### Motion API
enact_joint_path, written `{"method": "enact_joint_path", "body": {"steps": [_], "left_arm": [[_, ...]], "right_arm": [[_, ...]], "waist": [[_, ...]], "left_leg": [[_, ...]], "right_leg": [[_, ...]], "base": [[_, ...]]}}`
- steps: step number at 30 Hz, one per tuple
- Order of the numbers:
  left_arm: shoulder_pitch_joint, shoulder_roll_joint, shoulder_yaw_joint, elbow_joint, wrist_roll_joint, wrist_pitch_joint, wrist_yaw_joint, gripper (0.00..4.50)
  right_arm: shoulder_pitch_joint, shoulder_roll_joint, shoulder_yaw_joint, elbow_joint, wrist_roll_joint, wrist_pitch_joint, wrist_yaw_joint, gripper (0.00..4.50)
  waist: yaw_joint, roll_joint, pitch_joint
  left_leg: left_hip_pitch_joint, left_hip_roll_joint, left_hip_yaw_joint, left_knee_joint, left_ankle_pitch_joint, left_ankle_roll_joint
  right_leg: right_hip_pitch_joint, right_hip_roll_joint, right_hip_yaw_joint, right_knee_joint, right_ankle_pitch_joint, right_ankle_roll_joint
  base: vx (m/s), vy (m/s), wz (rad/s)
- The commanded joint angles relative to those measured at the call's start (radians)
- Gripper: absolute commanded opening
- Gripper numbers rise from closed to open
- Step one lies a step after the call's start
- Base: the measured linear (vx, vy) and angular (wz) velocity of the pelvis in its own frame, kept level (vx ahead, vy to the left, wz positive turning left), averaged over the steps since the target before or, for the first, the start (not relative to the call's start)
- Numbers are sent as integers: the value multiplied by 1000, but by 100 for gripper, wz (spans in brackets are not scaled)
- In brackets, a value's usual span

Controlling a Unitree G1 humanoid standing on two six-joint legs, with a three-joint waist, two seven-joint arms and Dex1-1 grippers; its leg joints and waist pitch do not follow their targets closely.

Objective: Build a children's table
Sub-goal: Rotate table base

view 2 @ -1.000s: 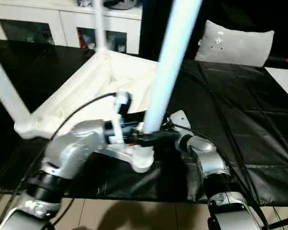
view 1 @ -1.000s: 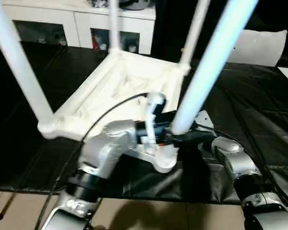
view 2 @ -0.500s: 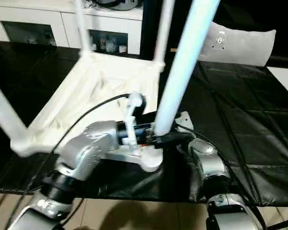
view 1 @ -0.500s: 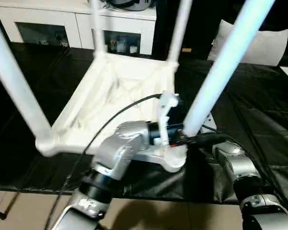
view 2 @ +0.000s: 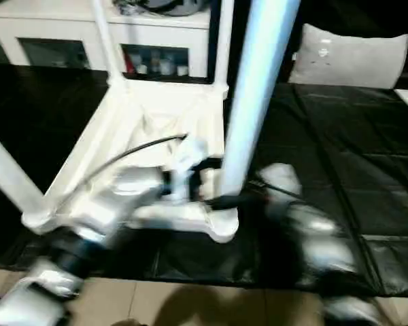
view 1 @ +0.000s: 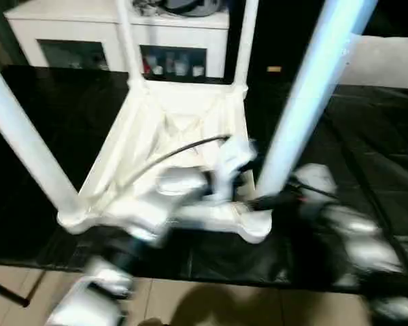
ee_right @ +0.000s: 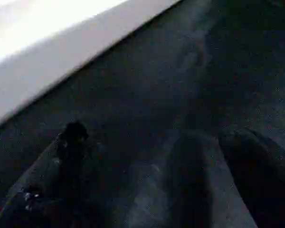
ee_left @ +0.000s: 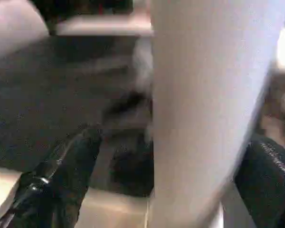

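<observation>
The children's table stands upside down on a black cloth, its white ribbed tabletop (view 1: 177,122) facing up. All of its white legs rise from the corner sockets. My left gripper (ee_left: 166,175) is open around the base of the near right leg (view 1: 306,102); one black finger (ee_left: 61,166) stands clear of the tube and the other sits close beside it. My right gripper (ee_right: 156,166) is open low over the cloth, beside the tabletop's white edge (ee_right: 61,47) and near that same corner (view 1: 258,227).
A white cabinet (view 1: 75,27) with glass doors stands behind the table. A grey cushion (view 2: 353,58) lies at the back right. The black cloth (view 1: 367,122) ends at a front edge, with pale floor (view 1: 211,305) below it. A black cable (view 1: 170,153) arcs over my left forearm.
The whole view has swung and both forearms now look blurred. The grippers stay open at the base of the near right leg. The table has turned on the cloth.
</observation>
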Motion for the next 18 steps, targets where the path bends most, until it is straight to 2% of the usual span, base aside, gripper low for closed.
{"method": "enact_joint_path", "body": {"steps": [1, 2, 4, 6, 8, 9, 11, 12, 13, 14, 17, 18], "left_arm": [[18, 52, -24, 3, 26, -14, -69, 440], [24, 69, -28, 4, 25, -18, -86, 415], [33, 99, -37, 12, 30, -36, -114, 415], [43, 127, -49, 12, 38, -48, -137, 394], [61, 162, -69, 18, 70, -78, -157, 373], [66, 173, -75, 26, 87, -91, -161, 366], [69, 184, -75, 52, 96, -94, -170, 356], [68, 184, -72, 58, 88, -83, -179, 349], [68, 185, -71, 60, 84, -81, -183, 349], [69, 185, -70, 59, 81, -80, -186, 329], [51, 171, -45, 104, 65, -105, -181, 310], [45, 169, -44, 115, 65, -109, -184, 304]], "right_arm": [[30, -44, -7, -79, 18, 26, 82, 450], [43, -62, -10, -98, 29, 32, 106, 450], [77, -101, -16, -161, 64, 53, 162, 450], [112, -138, -16, -227, 99, 73, 217, 450], [159, -191, -18, -311, 147, 99, 300, 450], [175, -207, -20, -340, 162, 109, 327, 450], [214, -242, -26, -415, 203, 143, 392, 450], [223, -252, -26, -432, 213, 148, 408, 450], [227, -257, -26, -440, 217, 150, 413, 450], [232, -261, -27, -447, 222, 152, 417, 450], [249, -279, -28, -480, 240, 172, 432, 450], [251, -281, -28, -491, 246, 179, 433, 450]], "waist": [[7, -2, -61], [8, -3, -62], [11, -2, -62], [14, 0, -64], [17, -3, -63], [19, -2, -62], [22, -12, -59], [24, -9, -59], [24, -11, -59], [25, -11, -58], [26, -7, -57], [28, -10, -59]], "left_leg": [[10, 37, -5, -70, -206, 33], [9, 39, -6, -71, -211, 34], [8, 40, -6, -70, -202, 44], [7, 41, -6, -69, -190, 56], [5, 44, -7, -70, -186, 71], [5, 45, -7, -70, -185, 71], [5, 45, -5, -71, -195, 75], [5, 44, -6, -72, -197, 73], [4, 44, -6, -73, -198, 72], [6, 46, -6, -73, -203, 66], [5, 43, -5, -72, -204, 61], [6, 44, -5, -71, -201, 60]], "right_leg": [[54, -69, 31, -90, -171, -209], [54, -69, 32, -87, -172, -210], [54, -68, 32, -86, -147, -216], [54, -69, 32, -83, -123, -218], [54, -71, 32, -85, -124, -214], [53, -72, 31, -85, -127, -213], [51, -74, 32, -90, -177, -201], [49, -76, 32, -90, -203, -196], [49, -77, 31, -92, -216, -194], [46, -79, 31, -94, -237, -193], [43, -76, 31, -97, -255, -191], [44, -77, 32, -95, -247, -188]], "base": [[0, 0, 0], [0, 0, 0], [0, 0, 0], [0, 0, 0], [0, 0, 0], [0, 0, 0], [0, 0, 0], [0, 0, 0], [0, 0, 0], [0, 0, 0], [0, 0, 0], [0, 0, 0]]}}
